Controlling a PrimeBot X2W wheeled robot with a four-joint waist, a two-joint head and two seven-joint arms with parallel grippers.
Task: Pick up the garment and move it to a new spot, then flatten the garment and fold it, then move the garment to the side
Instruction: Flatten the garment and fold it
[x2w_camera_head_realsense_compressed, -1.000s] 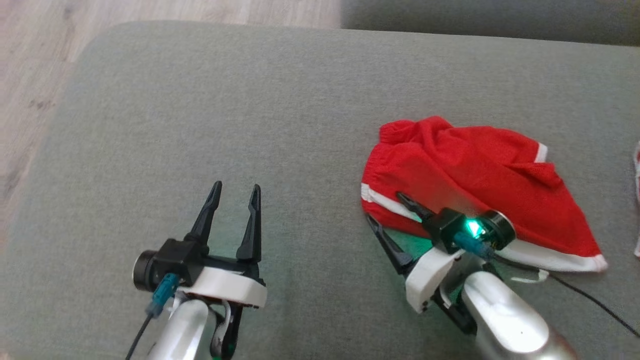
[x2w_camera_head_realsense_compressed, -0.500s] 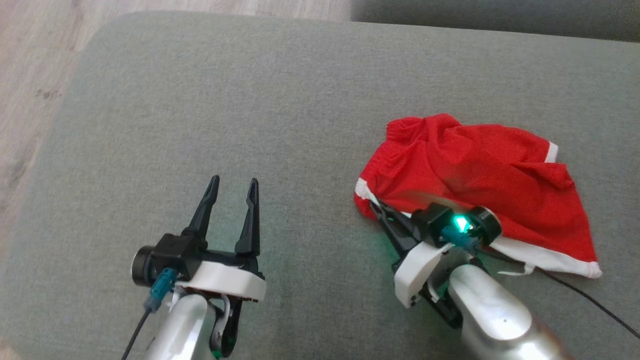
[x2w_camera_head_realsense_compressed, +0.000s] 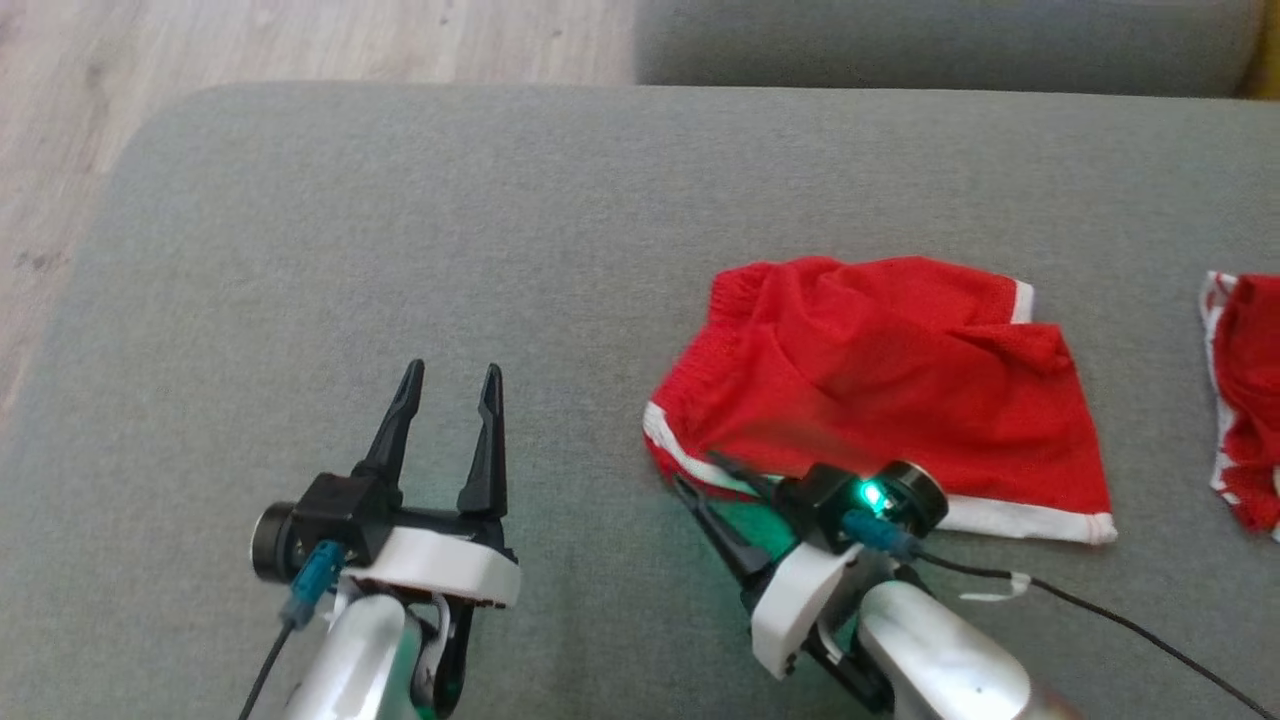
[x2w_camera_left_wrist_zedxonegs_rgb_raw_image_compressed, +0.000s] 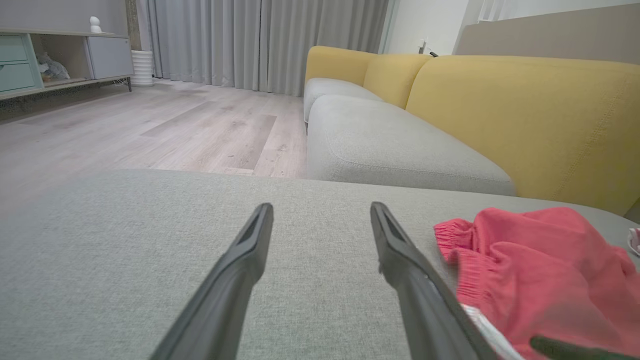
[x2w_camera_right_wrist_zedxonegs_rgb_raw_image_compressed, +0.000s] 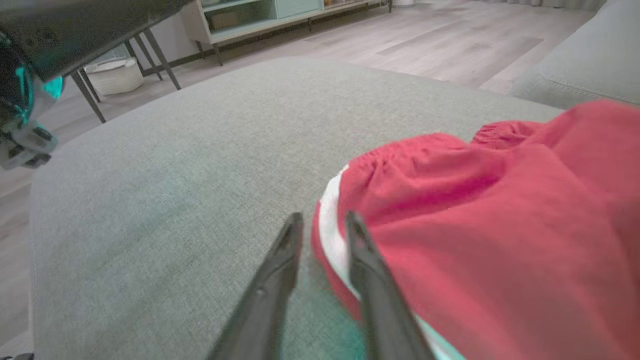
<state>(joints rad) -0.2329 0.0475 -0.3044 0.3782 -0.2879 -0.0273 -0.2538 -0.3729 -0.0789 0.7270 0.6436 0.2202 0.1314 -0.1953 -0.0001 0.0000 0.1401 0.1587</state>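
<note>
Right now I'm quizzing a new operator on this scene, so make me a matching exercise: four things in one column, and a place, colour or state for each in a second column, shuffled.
1. left gripper
2. right gripper
3. red shorts
4. sofa backrest

A. yellow
B. crumpled on the grey cushion
C. fingers spread wide
D. tips at the white-striped hem

Pairs: 1-C, 2-D, 3-B, 4-A.

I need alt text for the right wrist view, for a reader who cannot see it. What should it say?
The right hand, its two dark fingers a narrow gap apart, points at the white-striped edge of red shorts lying crumpled on a grey cushion. Behind are a wooden floor and a low cabinet.
</note>
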